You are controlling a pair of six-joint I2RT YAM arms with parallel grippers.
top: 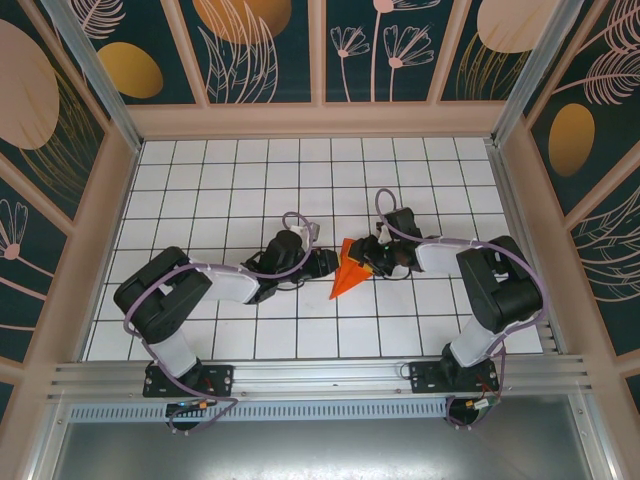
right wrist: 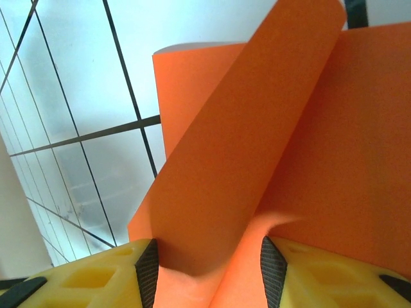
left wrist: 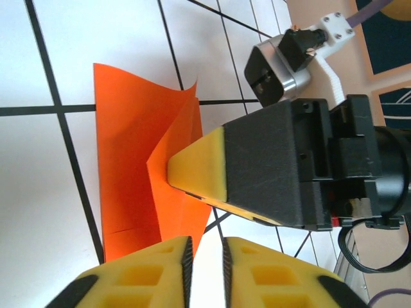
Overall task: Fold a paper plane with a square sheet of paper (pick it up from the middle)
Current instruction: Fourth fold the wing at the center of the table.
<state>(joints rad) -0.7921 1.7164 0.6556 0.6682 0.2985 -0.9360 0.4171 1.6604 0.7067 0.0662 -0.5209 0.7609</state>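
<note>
Right end effector [right wrist: 209, 260]: I am seeing it pressing on the paper plane [right wrist: 270, 167], not grasping it. Its two yellow fingers are standing about half apart, with a raised orange fold filling the space between the dark pads. Through the left wrist camera, I am watching one yellow fingertip [left wrist: 192, 170] pressing into the crease where two flaps are meeting.

Left end effector [left wrist: 205, 256]: I am reading it as released. Its fingers are standing a narrow slit apart, with white desk showing through and nothing lying between them. It is hovering just beside the paper's near edge; whether it is touching the paper, I cannot tell.

Paper plane: bright orange-red and partly folded, with one flap standing up and curling over. In the overhead view it is lying near the middle of the desk [top: 250, 180], between the two end effectors. Its pointed tip is aiming toward the arm bases and its wide end is sitting at the right end effector.

Desk: white tiles with black grid lines, walled by patterned panels [top: 260, 50].
</note>
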